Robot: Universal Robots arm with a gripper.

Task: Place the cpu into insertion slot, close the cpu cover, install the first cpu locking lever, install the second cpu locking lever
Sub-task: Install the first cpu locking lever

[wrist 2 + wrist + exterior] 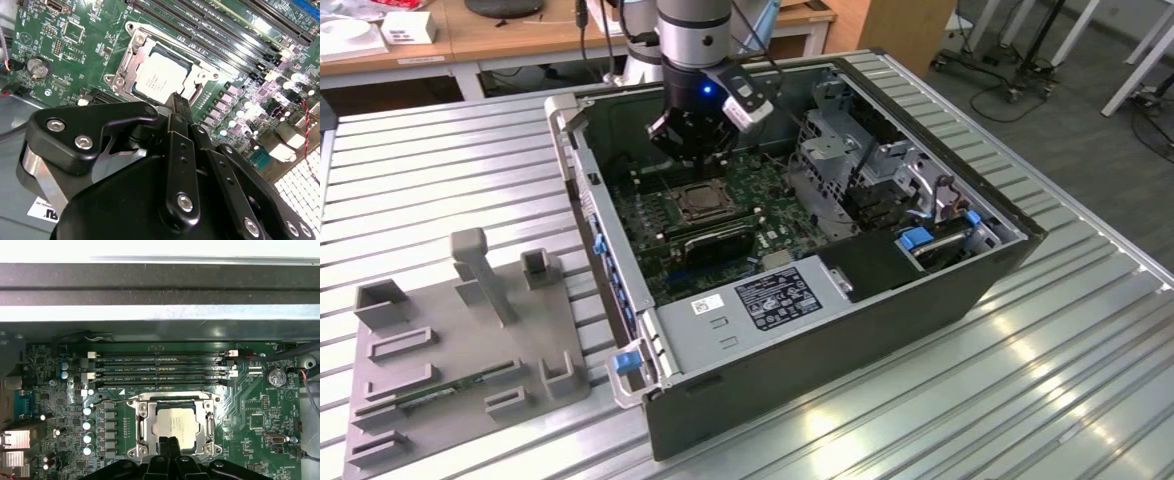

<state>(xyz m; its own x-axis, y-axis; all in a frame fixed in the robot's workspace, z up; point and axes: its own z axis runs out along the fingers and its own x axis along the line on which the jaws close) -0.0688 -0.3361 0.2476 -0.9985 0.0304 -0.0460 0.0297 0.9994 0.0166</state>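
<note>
The cpu (pixel 176 426) is a pale silver square lying flat in the insertion slot (pixel 698 205) on the green board, and the second wrist view shows the cpu (pixel 160 76) there too. The cpu cover (pixel 142 426), a silvery frame, lies down around the chip, with its rim (pixel 126 62) level on the socket. My gripper (pixel 692 157) hangs inside the case just above the socket's edge. In both wrist views its black fingers meet over the chip's near side, shut on nothing (pixel 169 441) (pixel 178 98). A thin wire lever (pixel 107 402) runs beside the socket.
The open computer case (pixel 580 180) stands on a slatted metal table. Memory slots (pixel 160 367) run beside the socket, and a black finned block (pixel 720 245) sits on its other side. A power supply (pixel 767 295) and a drive cage (pixel 834 150) crowd the exterior view's right. A grey fixture tray (pixel 454 340) lies outside.
</note>
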